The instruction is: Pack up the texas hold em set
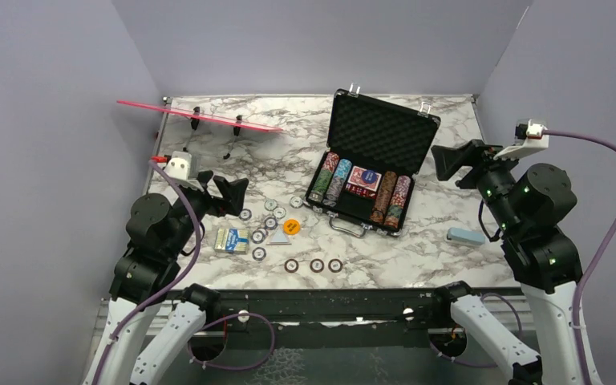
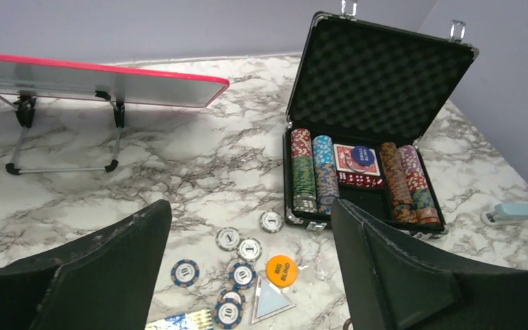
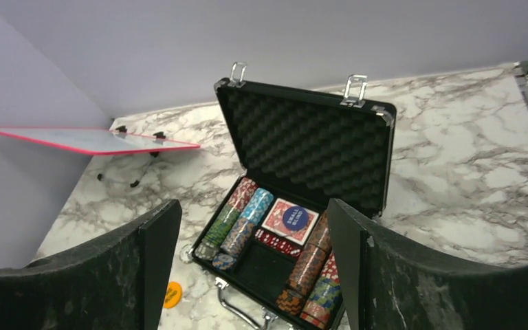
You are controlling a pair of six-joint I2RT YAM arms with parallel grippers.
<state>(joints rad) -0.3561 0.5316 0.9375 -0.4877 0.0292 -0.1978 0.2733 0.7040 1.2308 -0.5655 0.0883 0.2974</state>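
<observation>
Texas hold em set [image 1: 333,180] spread over the marble desk [image 1: 433,257]: open case right of centre, loose pieces to its left.

Far left, at the back: pink strip [image 1: 200,116] on wire legs, well apart from everything else. Nearer the front, left hand [image 1: 231,192] hanging over the desk's left side, jaws spread wide, nothing between them. Just ahead of it on the desk: pale yellow pack with a blue label lying flat, then a scatter of loose chips [image 1: 259,236], an orange button [image 1: 292,227] marked BIG BLIND, and a clear triangular piece [image 1: 278,237] just beside the button. Three more chips [image 1: 317,265] in a row near the front edge. All of these lying between the left hand and the case.

Right of centre: black briefcase [image 1: 381,136], lid [image 3: 309,144] tilted back, foam lining showing, two metal latches at its top edge. Inside: two chip rows on the left; in the middle a red-backed deck with a blue round button on top and red dice next to it; two more chip rows on the right. Handle [image 1: 349,227] facing the front edge.

Further right: right hand [image 1: 441,163] raised near the lid's right edge, jaws wide apart, gripping nothing. Light-blue block [image 1: 466,236] flat on the desk, nearer the front, right of the case and apart from it.
</observation>
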